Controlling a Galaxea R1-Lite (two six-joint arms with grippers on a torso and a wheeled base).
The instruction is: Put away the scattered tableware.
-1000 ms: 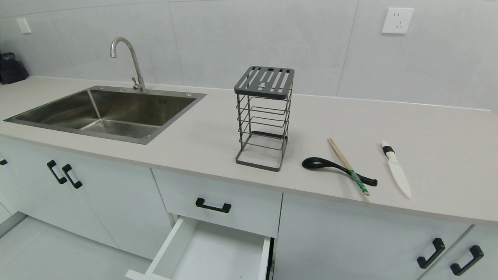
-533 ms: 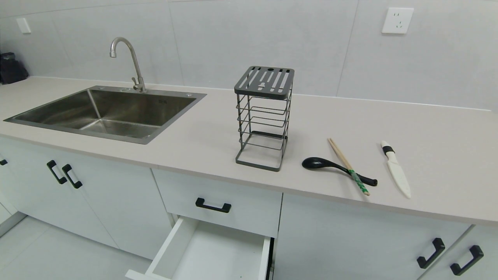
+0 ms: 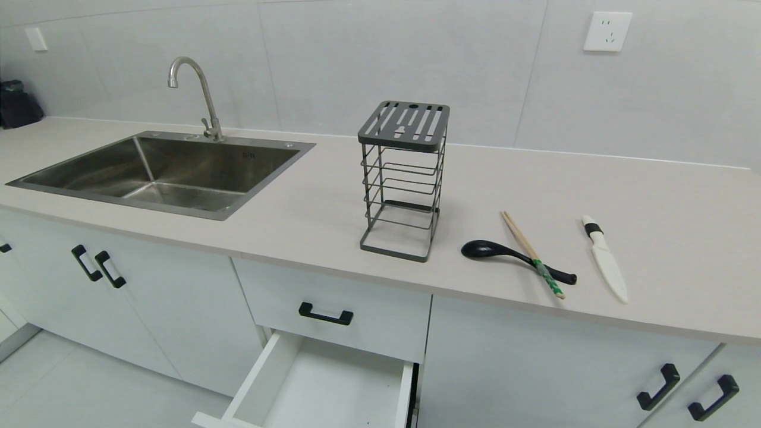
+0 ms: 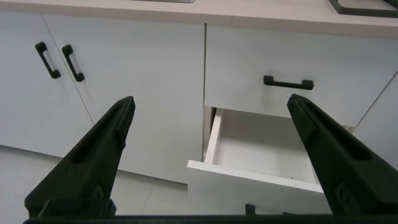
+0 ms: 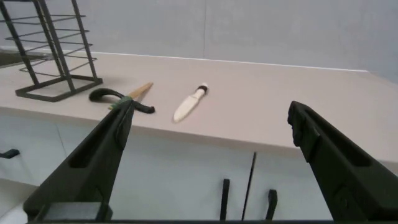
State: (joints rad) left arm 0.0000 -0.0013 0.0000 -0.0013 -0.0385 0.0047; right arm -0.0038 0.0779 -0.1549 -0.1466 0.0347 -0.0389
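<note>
Approach comes first, by my reading: neither arm is at the tableware yet. The right gripper (image 5: pixel 211 107) (jaws spread wide, nothing between them) looks across at the pieces from off the tabletop's (image 3: pixel 309 202) front edge, so it seems the natural one to use. The left gripper (image 4: pixel 210 102), jaws likewise released, faces the open drawer (image 4: pixel 261 155).

The chopsticks (image 3: pixel 531 252), pale wood with green-patterned near ends, lie across the handle of the black spoon (image 3: pixel 493 249). Lifting them first should spare the spoon a drag. Both rest at 3 o'clock of the wire rack (image 3: pixel 403 178), near the front edge. The white knife (image 3: pixel 605 260), black-banded near its far end, lies apart at 3 o'clock of them.
</note>
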